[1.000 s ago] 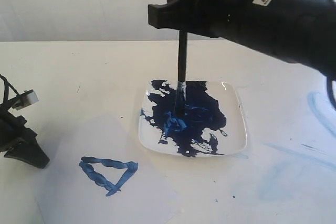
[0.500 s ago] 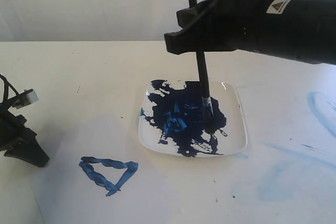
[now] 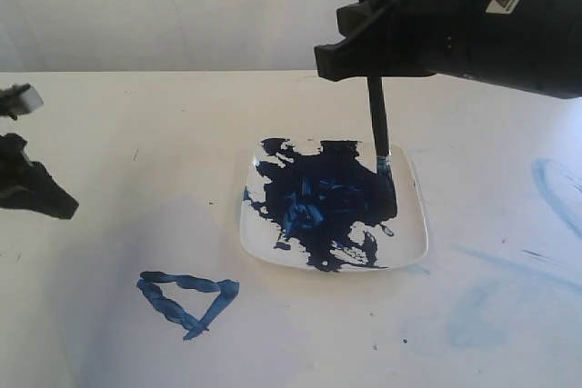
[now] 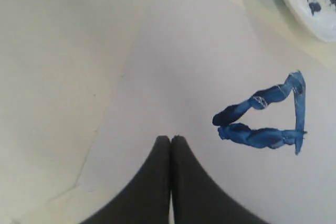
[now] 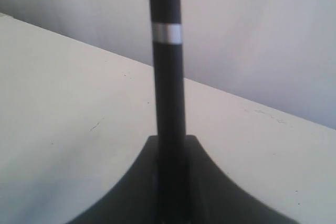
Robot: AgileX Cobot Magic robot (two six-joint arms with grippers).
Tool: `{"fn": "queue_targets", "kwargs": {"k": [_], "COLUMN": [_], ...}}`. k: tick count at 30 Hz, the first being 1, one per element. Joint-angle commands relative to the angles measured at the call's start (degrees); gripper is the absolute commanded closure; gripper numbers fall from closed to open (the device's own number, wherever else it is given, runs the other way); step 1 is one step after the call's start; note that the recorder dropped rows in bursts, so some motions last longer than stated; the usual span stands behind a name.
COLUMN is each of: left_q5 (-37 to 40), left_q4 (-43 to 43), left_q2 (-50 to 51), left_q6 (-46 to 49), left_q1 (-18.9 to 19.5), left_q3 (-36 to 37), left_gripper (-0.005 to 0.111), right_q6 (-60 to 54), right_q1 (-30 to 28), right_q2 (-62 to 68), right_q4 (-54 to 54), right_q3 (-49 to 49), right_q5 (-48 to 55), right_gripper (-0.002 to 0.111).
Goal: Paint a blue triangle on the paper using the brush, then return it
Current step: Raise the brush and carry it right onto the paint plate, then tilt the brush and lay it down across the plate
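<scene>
The blue triangle [image 3: 186, 302] [image 4: 270, 116] lies painted on the paper [image 3: 118, 333] [image 4: 184, 72], in front of the plate. My right gripper [image 3: 350, 56] [image 5: 170, 142] is shut on the brush [image 3: 377, 124] [image 5: 168, 66], which stands nearly upright with its bristle tip touching the right side of the paint on the white plate [image 3: 409, 233]. My left gripper [image 3: 55, 202] [image 4: 170, 139] is shut with nothing in it and hovers at the far left, above the paper's edge, apart from the triangle.
The square white plate carries a big dark-blue paint blotch [image 3: 318, 202]; its rim [image 4: 299, 9] also shows in the left wrist view. Pale blue smears [image 3: 555, 188] mark the cream table [image 3: 164, 134] at the right.
My right gripper has carried the brush rightward across the plate, from the blotch's middle to its right side. My left gripper has risen from the table and shifted left.
</scene>
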Motion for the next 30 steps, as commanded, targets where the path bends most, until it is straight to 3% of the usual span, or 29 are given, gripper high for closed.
{"fn": "queue_targets", "kwargs": {"k": [1,11,21,30], "left_q5": [-1.88,-7.27,-5.96,-15.33], "left_q4": [-1.72,-1.84,-2.02,-4.70], "left_q2": [-9.52,-28.04,-40.24,-49.71], "left_q6": [0.41,-2.22,-3.53,-3.53], "left_q1": [0.02,0.02,0.02,0.02], "left_q3": [2.06,7.57,10.70,17.89], "left_gripper": [0.107,0.107,0.107,0.107], "right_q6": [-0.82,-0.31,-0.31,0.36], "right_q1": [-0.45,-0.31,-0.65,-8.50], "right_q2": [-0.47,-0.47,-0.47,-0.22], "right_q4": [-0.70,2.90,5.89,18.75], "right_q3": [0.20,0.20,-3.03,-10.98], "right_q5": [-0.16,2.26,2.37,8.67], "right_gripper": [0.108,0.108,0.108,0.108]}}
